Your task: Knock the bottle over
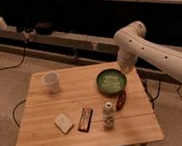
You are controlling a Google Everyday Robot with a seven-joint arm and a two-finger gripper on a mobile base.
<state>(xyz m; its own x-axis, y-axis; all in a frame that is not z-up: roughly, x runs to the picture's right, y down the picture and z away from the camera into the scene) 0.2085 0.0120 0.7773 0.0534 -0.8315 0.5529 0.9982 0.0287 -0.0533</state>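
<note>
The bottle [108,114], small and whitish with a narrower white cap, stands upright near the front of the wooden table [43,139]. The white arm comes in from the right, bends at an elbow high up and points down. My gripper [126,68] is at its lower end, above the far right rim of the green bowl [110,81]. It is well behind the bottle and apart from it. A small dark red oblong object [121,100] lies between the bowl and the bottle.
A translucent cup [52,81] stands at the far left of the table. A dark snack bar [85,119] and a pale packet [64,123] lie left of the bottle. Cables run over the floor, and a low shelf runs behind.
</note>
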